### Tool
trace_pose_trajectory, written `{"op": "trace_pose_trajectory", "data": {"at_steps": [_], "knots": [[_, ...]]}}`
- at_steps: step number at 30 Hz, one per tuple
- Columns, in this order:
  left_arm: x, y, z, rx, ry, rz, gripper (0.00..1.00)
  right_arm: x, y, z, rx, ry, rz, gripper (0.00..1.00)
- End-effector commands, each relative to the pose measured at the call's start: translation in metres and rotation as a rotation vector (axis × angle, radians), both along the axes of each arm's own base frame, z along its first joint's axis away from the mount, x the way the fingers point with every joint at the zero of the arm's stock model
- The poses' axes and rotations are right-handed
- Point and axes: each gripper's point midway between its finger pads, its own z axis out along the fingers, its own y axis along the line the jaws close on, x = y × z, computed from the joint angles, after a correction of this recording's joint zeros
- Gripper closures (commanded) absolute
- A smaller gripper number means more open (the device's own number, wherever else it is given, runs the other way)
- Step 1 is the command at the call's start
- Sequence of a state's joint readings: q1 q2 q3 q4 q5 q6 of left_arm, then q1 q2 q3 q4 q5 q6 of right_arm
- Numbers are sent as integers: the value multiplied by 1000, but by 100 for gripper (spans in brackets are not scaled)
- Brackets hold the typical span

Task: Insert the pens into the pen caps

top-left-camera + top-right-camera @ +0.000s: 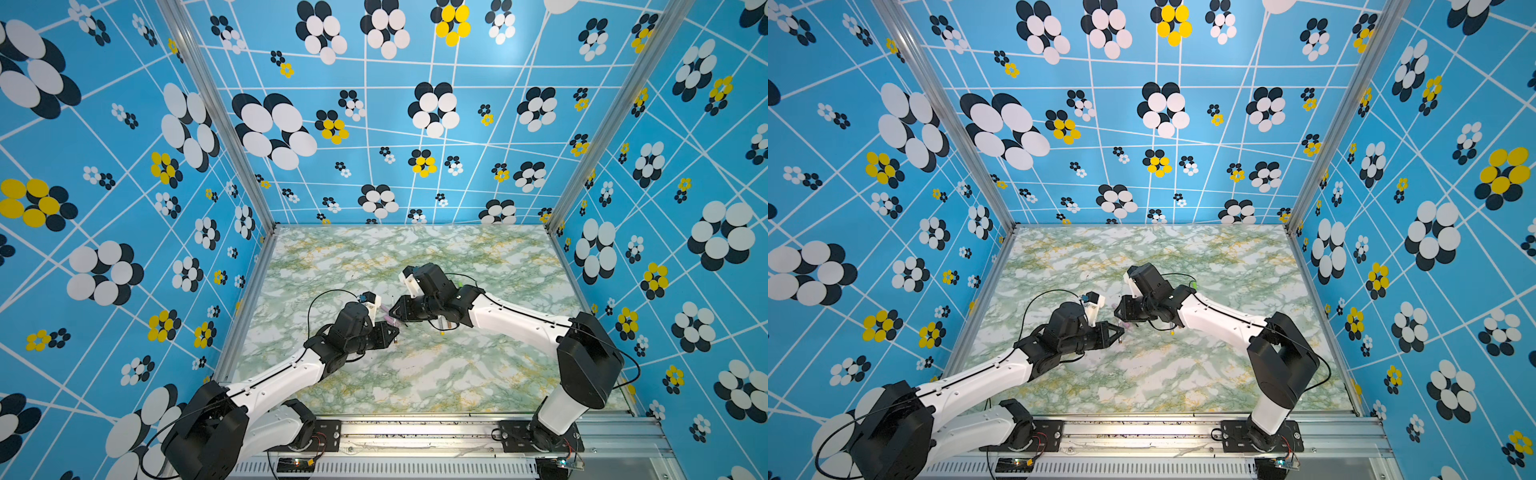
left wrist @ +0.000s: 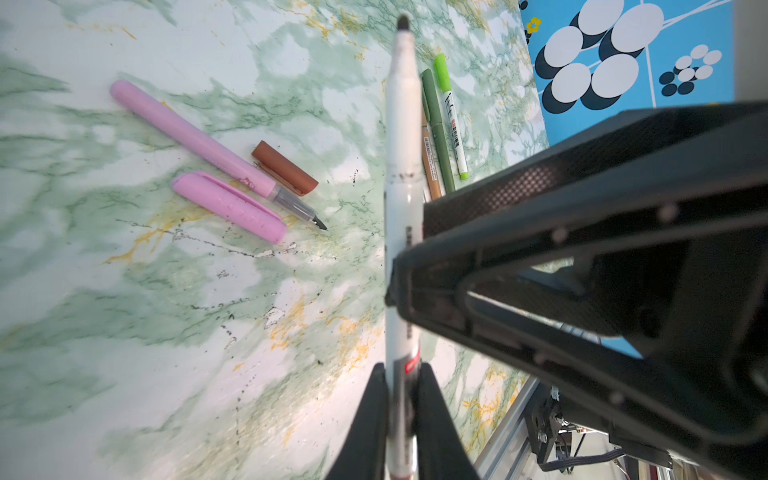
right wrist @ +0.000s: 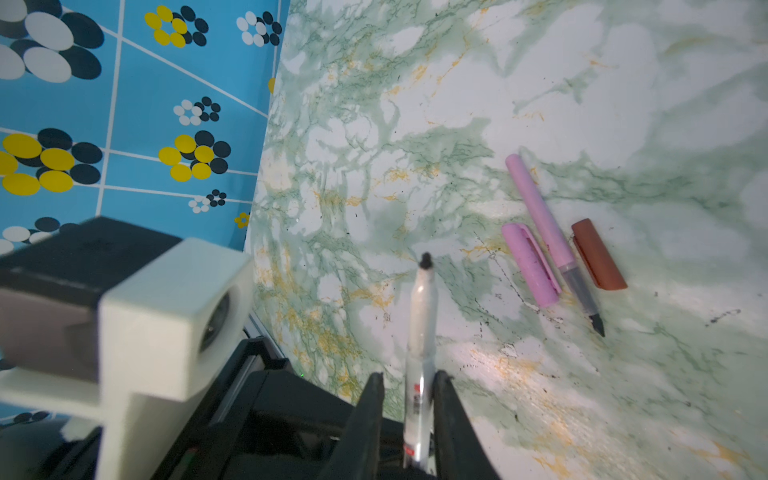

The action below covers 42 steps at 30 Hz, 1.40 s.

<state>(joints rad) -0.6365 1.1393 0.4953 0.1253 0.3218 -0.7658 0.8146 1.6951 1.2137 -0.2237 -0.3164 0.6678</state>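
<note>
Likely handover: left gripper (image 2: 402,370) clamps the white marker (image 2: 401,124), right gripper (image 3: 409,376) jaws narrow around it, grip unclear; next, fetch the brown cap (image 2: 228,208) at eleven o'clock.

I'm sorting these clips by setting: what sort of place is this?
Probably a robot test booth, not a home or office. Two robot arms are bolted to a metal rail at the edge of a marble-print tabletop, and blue flower-print walls enclose it on three sides.

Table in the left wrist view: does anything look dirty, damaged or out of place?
Black specks and broken lines, likely ink, mark the table beside the pink cap, and the white pen is smudged near its tip.
</note>
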Motion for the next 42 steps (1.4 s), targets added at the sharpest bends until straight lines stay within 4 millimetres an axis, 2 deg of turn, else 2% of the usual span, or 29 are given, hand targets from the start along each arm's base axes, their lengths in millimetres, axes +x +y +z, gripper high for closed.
{"op": "trace_pose_trajectory", "data": {"at_steps": [1,9,13,19,28,31,34,36,39,40,42], "knots": [[1,-5,13,-12,-36,-21,100,3,1,-2,-10,7,3,82],[1,-3,15,-7,-41,-14,99,4,0,-3,-3,13,-8,96],[2,0,12,4,-41,-2,84,4,4,2,22,17,-10,97],[3,0,6,15,-29,5,71,1,8,4,55,31,-2,99],[7,5,4,40,-30,35,72,3,0,-2,15,17,-18,98],[6,15,3,72,-31,70,71,5,-19,-8,-80,-2,-55,92],[5,24,5,94,-39,97,69,6,-56,-22,-253,-5,-132,81],[4,28,6,106,-45,101,64,2,-87,-31,-400,-7,-181,78],[3,28,8,114,-60,86,58,-6,-122,-43,-543,-2,-227,70],[3,28,8,114,-64,77,52,-8,-129,-45,-567,-1,-236,69],[1,24,11,112,-75,48,49,-13,-141,-52,-605,9,-259,67]]}}
